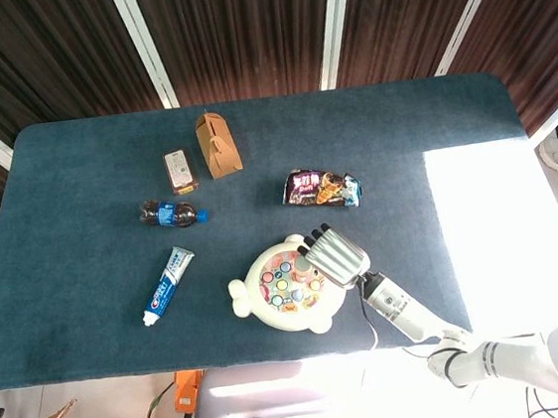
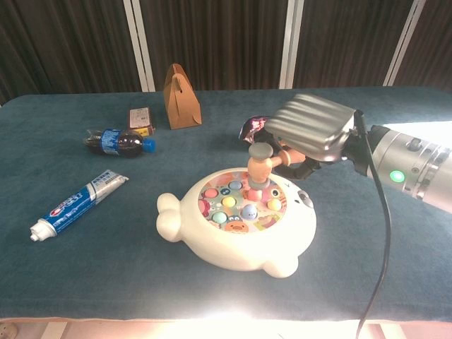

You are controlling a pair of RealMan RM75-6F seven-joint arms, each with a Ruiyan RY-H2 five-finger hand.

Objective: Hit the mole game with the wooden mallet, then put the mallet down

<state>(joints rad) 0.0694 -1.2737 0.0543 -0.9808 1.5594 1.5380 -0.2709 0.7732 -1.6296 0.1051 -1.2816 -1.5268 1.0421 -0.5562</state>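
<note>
While the right hand (image 2: 311,131) hangs over the back half of the mole game (image 2: 236,222), its fingers are curled around the handle of the wooden mallet (image 2: 262,168), so it is holding the tool firmly. The mallet head points downward and its lower end sits on, or just above, one of the coloured moles near the middle of the toy; from the chest view I cannot tell if it really touches. In the head view the same hand (image 1: 336,253) covers the right upper part of the game (image 1: 285,286), and the mallet is almost hidden under it.

The game is a cream, animal-shaped toy that lies on the blue table (image 1: 74,161), near the front edge. Behind the hand, a dark snack packet (image 1: 320,189) lies flat. Left of the game a toothpaste tube (image 1: 168,285) lies at an angle, and further back is a small cola bottle (image 1: 172,214) on its side. Behind the bottle there are a small brown box (image 1: 180,170) and, just beside it, a tan paper carton (image 1: 216,145) that stands upright.

The left hand I do not see in the chest view; in the head view only its fingers show, at the left edge.
</note>
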